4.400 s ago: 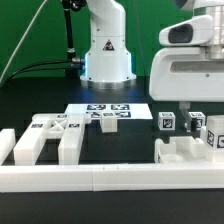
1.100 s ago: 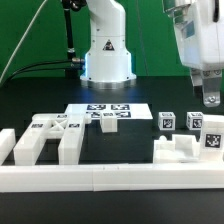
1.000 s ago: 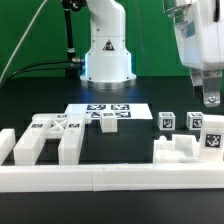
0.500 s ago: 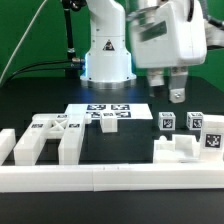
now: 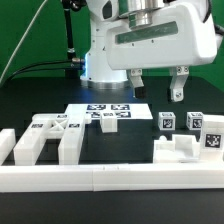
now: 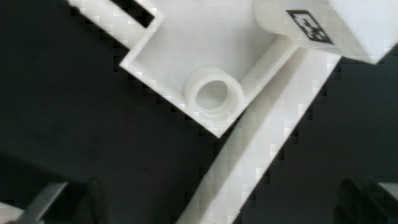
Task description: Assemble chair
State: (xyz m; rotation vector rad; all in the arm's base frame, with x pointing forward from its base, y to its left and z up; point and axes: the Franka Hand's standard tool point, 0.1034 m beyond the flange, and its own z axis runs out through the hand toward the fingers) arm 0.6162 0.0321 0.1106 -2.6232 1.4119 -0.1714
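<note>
Black surface [image 5: 40,100] held your white blocky plastic chair parts [image 5: 45,138]. Your gripper [image 5: 157,86] hung spread wide, holding nothing. Parts looked light, hard, slippery; flat sides seemed best to pinch.

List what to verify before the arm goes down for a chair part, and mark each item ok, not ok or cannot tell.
1. The gripper is open: ok, its fingers stand wide apart.
2. Nothing is held: ok, the gap between them is empty.
3. Clear of the parts: ok, it hangs high and touches none of the tagged cubes.
4. A part lies under the wrist camera: ok, a white panel with a round hole shows in the upper part of the wrist view.
5. Centred on that panel for a grasp: cannot tell.
</note>
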